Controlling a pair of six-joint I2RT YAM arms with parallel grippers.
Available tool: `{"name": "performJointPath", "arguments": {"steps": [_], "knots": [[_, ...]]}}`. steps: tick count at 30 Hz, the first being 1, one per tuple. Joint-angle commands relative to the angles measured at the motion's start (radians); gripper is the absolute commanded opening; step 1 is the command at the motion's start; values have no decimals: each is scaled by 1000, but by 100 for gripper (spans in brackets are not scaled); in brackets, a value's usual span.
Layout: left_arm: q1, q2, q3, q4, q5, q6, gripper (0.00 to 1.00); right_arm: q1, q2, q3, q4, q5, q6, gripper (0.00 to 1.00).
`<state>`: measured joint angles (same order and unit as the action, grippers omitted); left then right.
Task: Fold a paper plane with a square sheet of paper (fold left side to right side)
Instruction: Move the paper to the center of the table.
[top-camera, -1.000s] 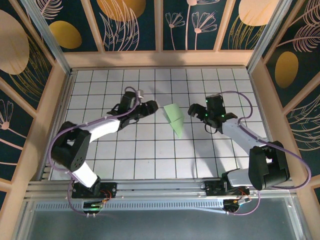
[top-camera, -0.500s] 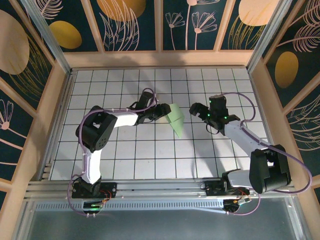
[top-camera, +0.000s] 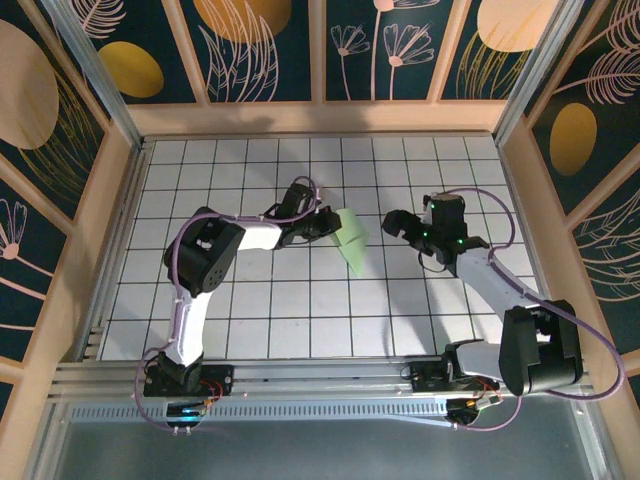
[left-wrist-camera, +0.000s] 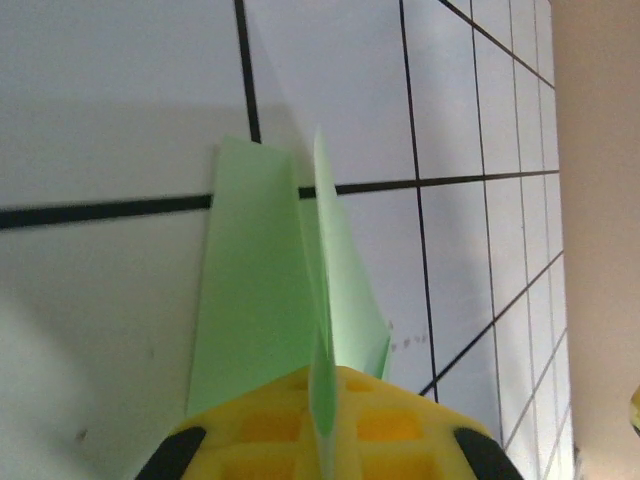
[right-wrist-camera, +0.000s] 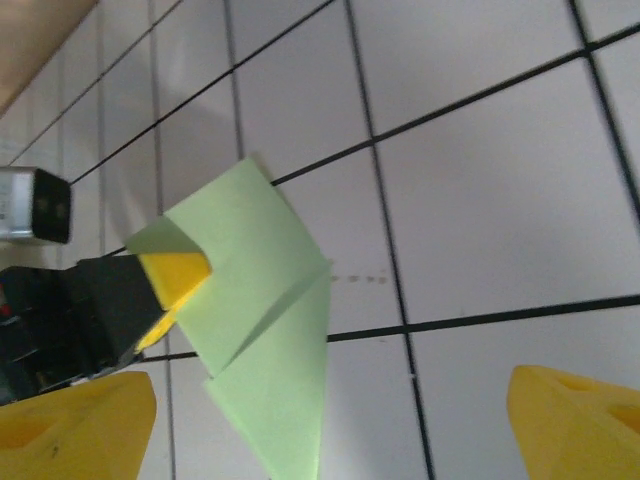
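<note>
The pale-green paper plane (top-camera: 350, 240) lies mid-table as a pointed, partly folded dart with its tip toward the near side. My left gripper (top-camera: 328, 222) sits at its left upper edge, shut on a raised flap. In the left wrist view that flap (left-wrist-camera: 322, 300) stands on edge and runs down between the yellow fingers (left-wrist-camera: 250, 430). In the right wrist view the paper plane (right-wrist-camera: 270, 330) has its left flap lifted over the left arm's yellow finger (right-wrist-camera: 172, 278). My right gripper (top-camera: 397, 222) hovers open, about a tile right of the paper, fingertips (right-wrist-camera: 70, 420) wide apart.
The white grid table (top-camera: 300, 320) is ringed by wooden walls (top-camera: 320, 118). A metal rail (top-camera: 300, 375) runs along the near edge by the arm bases. Free tiles lie on all sides of the paper.
My left arm has swung right to the paper's left edge and shut on its flap, which now stands lifted. The right gripper has drawn slightly back to the right.
</note>
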<state>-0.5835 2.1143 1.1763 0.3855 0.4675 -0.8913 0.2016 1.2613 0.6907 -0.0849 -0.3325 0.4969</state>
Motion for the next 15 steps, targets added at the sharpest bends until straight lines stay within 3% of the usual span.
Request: {"name": "performJointPath", "arguments": {"steps": [1,8,15], "knots": [[39,-89,-100,108,81,52,0,-5,16,-1,62,-185,-103,87],[108,-219,-329,266,271,152,0,53,144,-2,203,-356,-148,88],[116,-268,-438,345,385,212,0,163,336,64,307,-401,-197,90]]}}
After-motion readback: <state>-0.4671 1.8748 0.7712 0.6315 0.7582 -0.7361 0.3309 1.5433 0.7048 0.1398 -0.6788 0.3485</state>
